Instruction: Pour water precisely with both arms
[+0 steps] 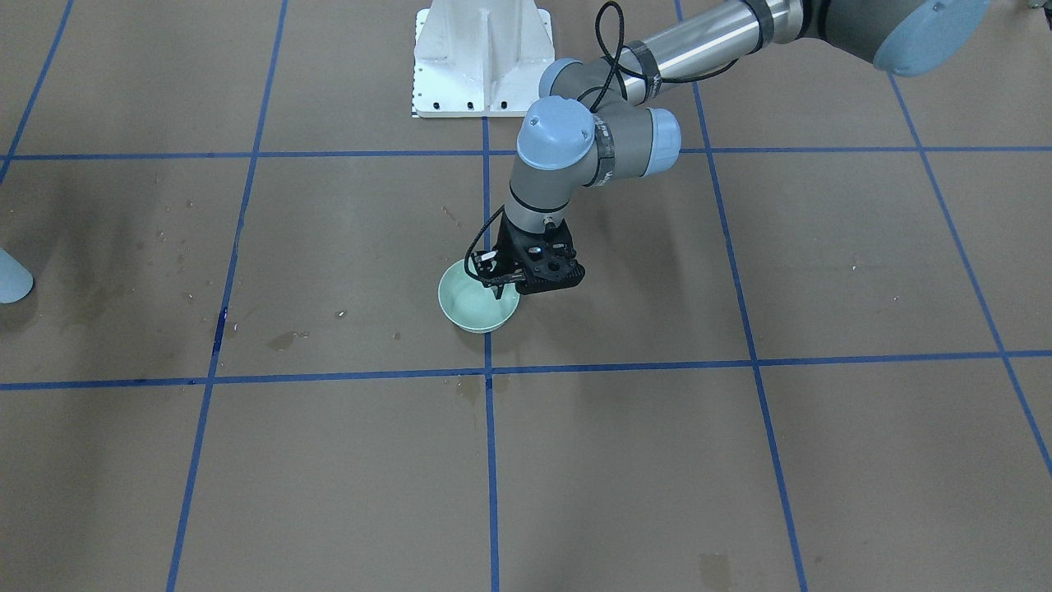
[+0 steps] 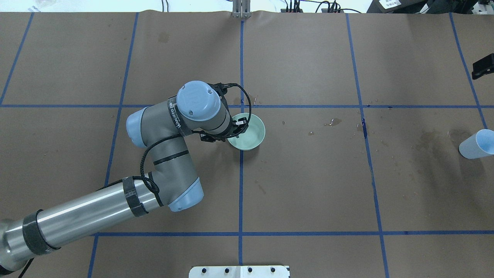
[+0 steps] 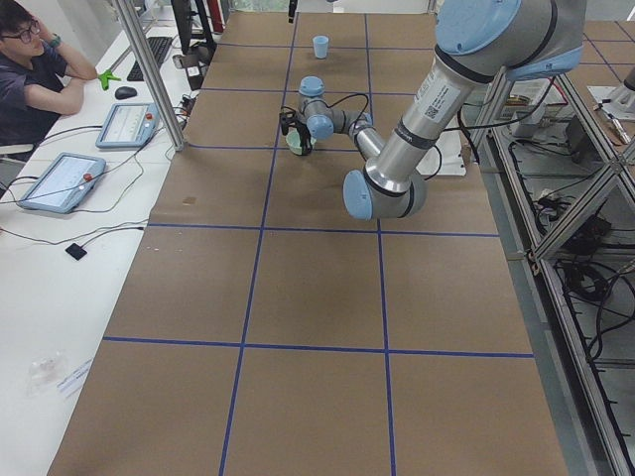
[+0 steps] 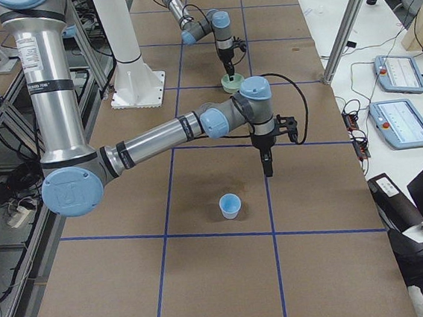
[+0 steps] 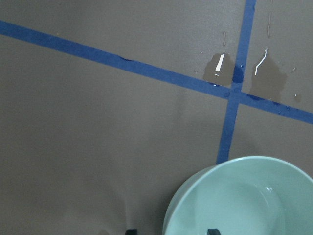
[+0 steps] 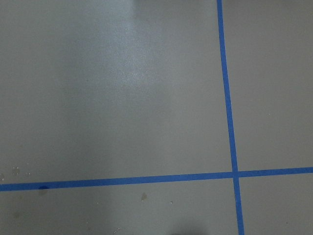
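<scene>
Across a brown paper table [image 2: 308,185] gridded with blue tape, working at two separate spots. Hovering left gripper [image 1: 500,288] at a green bowl [image 2: 251,135] by the middle tape crossing, fingers [image 5: 211,231] spread apart and straddling the rim (one tip over the inside, one outside), not pinching it. Hanging right gripper [image 4: 267,164] point-down near a blue cup [image 4: 231,206], well apart from the bowl; being unable to tell whether parted or closed. Seeing water [image 5: 218,68] only as spilled spots beside the tape, none clearly in bowl or cup. Judging the cup as lying on the robot's side of the right gripper, and lower, so needing a reach inward and down.
</scene>
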